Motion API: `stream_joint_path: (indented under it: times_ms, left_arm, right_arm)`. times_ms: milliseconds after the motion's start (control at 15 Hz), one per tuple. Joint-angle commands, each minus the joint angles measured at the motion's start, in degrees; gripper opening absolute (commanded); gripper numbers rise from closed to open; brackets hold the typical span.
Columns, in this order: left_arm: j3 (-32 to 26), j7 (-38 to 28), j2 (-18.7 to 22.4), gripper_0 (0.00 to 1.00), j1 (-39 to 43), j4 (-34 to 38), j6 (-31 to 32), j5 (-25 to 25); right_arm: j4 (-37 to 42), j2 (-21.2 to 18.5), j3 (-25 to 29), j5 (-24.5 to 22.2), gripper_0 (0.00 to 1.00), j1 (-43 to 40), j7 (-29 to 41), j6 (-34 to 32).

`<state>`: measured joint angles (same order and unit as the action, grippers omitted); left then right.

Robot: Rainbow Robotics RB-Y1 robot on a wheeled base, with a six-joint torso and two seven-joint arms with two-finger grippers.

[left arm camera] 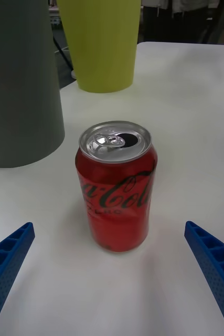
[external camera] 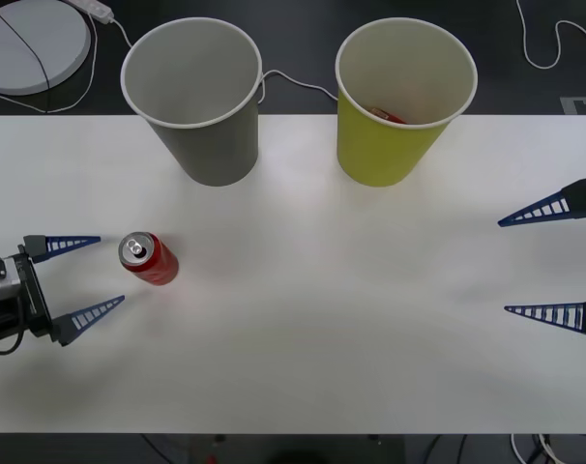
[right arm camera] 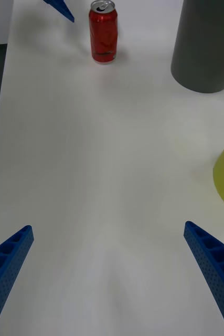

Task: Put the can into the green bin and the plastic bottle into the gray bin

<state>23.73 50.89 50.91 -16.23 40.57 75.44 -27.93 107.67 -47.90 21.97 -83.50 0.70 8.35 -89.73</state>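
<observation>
Front view: can [external camera: 149, 259] stands upright before open left gripper [external camera: 88, 277].

We glimpse something red inside the green bin [external camera: 406, 106], mostly hidden by its wall; the right gripper [external camera: 552, 261] is cut off at frame's edge.

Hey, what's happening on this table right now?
A two-armed robot is sorting trash into cups. Its left gripper sits open on the table's left side, fingers aimed at an upright red can just ahead of it, not yet gripping. The right gripper waits open at the right edge. The gray bin and green bin stand at the back; something red already lies in the green one.
</observation>
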Motion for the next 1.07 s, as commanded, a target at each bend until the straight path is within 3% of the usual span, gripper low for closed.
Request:
stream_joint_path:
  times_ms: [67, 1067]
  left_arm:
    - [0.00, 1.05, -2.48, 1.00, -1.44, -2.77, 0.41, -0.02]
    - [0.00, 2.28, -11.53, 1.00, -4.87, -4.71, -4.42, 0.07]
  right_arm:
    - [-0.01, 0.00, 0.00, 0.00, 1.00, 0.00, 0.00, 0.00]
    - [-0.01, 0.00, 0.00, 0.00, 1.00, 0.00, 0.00, 0.00]
